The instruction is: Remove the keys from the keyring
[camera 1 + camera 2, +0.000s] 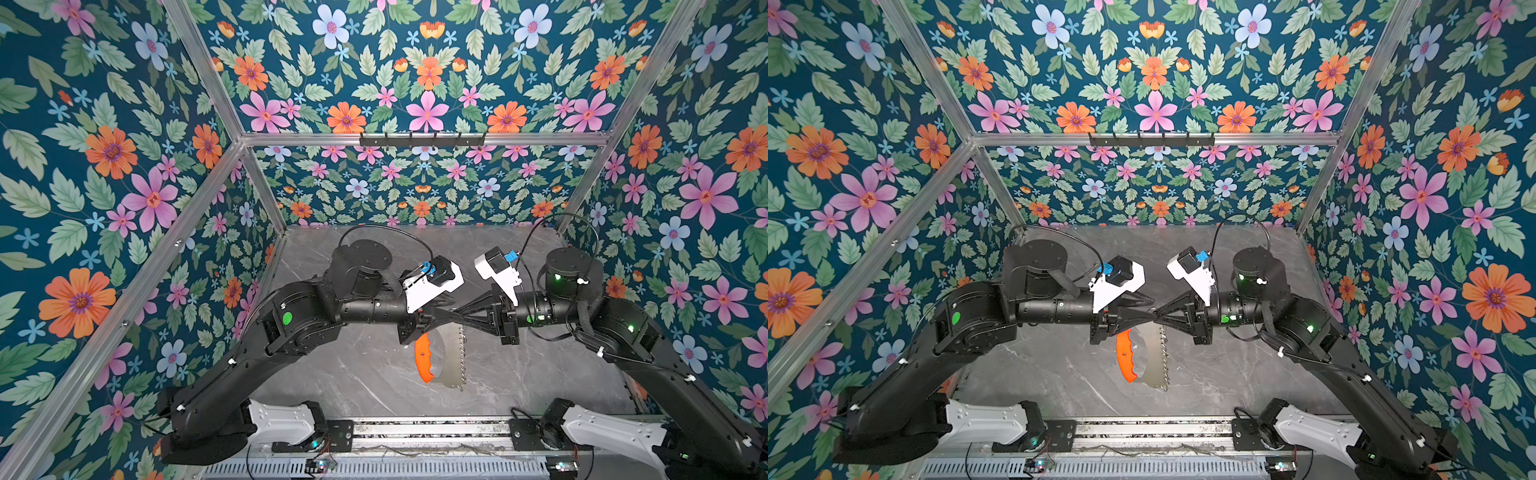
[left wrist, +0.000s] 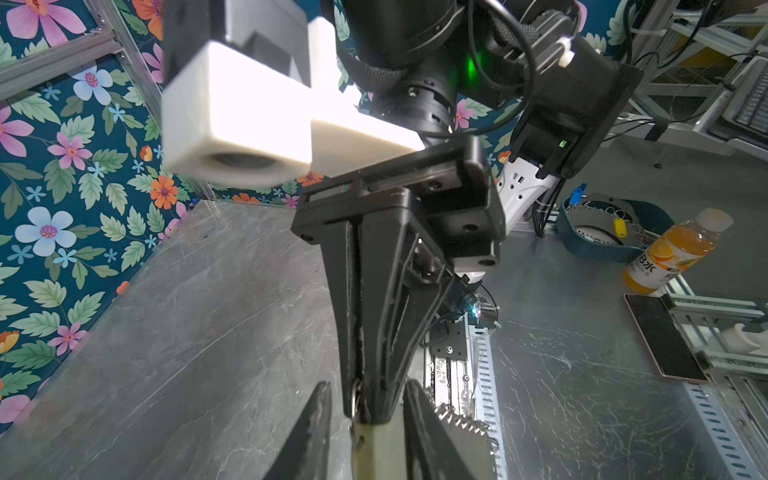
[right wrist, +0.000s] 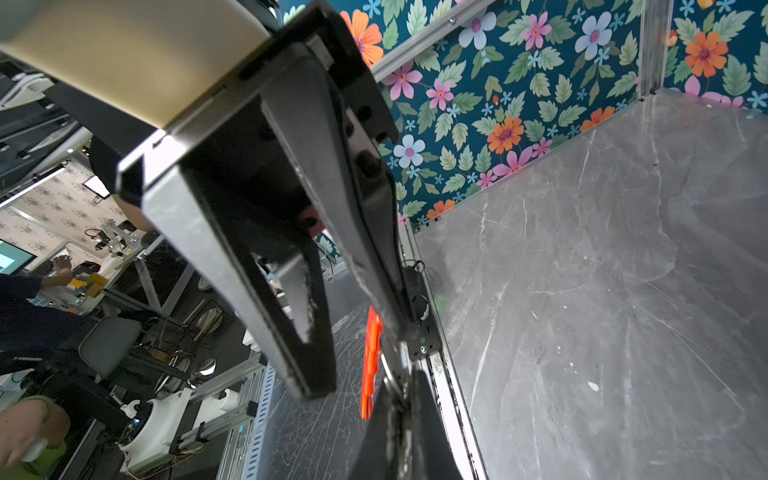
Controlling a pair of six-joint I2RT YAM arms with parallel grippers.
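Right fingers clamped tight on a small silver ring. Left fingers partly apart, straddling that tip and the keyring edge, gripping nothing. Keyring over mid bench, hanging from the tips, red strip left, loop row right. Lifted or lying: lifted.

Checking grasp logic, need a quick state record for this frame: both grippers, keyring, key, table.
left gripper: open, fingers on either side of the keyring's edge
right gripper: shut, tip at a small ring on that edge
keyring: grey crescent plate, orange inner strip, loop fringe; just below the meeting gripper tips in both top views
key: cannot be made out
table: grey marble-look surface
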